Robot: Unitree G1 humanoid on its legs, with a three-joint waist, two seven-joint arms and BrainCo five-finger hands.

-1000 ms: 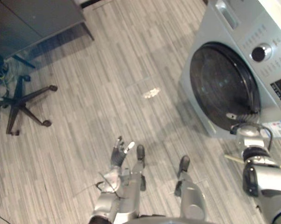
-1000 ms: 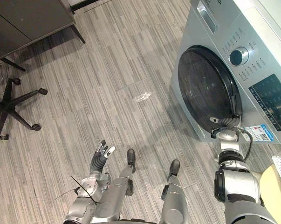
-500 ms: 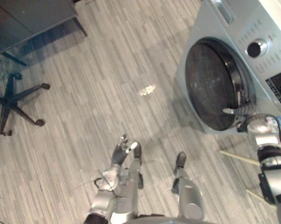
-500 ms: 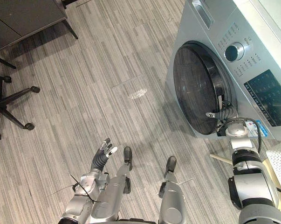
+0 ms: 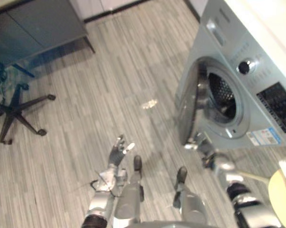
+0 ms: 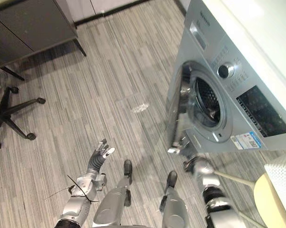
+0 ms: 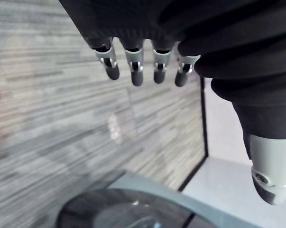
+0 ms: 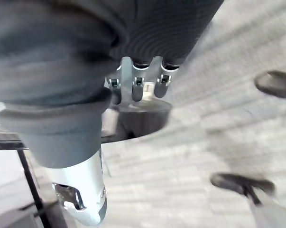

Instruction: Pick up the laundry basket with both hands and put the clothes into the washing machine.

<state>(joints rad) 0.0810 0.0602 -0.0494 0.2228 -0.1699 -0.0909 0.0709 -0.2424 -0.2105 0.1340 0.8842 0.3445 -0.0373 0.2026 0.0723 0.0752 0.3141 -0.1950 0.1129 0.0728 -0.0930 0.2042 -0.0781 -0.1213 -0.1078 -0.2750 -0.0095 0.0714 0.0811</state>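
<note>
Presently, the washing machine (image 6: 237,57) door (image 6: 177,114) stands open, right hand (image 6: 189,159) at its lower edge, grasp state indeterminable; left hand (image 6: 97,159) hovers over floor (image 6: 109,71), fingers straight.

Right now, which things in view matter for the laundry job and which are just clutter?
Job: silver front-loading washing machine; its round glass door, open; white perforated basket; right hand by the door; left hand, open.
Lying about: black star-shaped chair base; dark grey cabinet.

Washer door (image 6: 179,114) juts out L of drum mouth (image 6: 207,103); mouth itself unblocked
</note>
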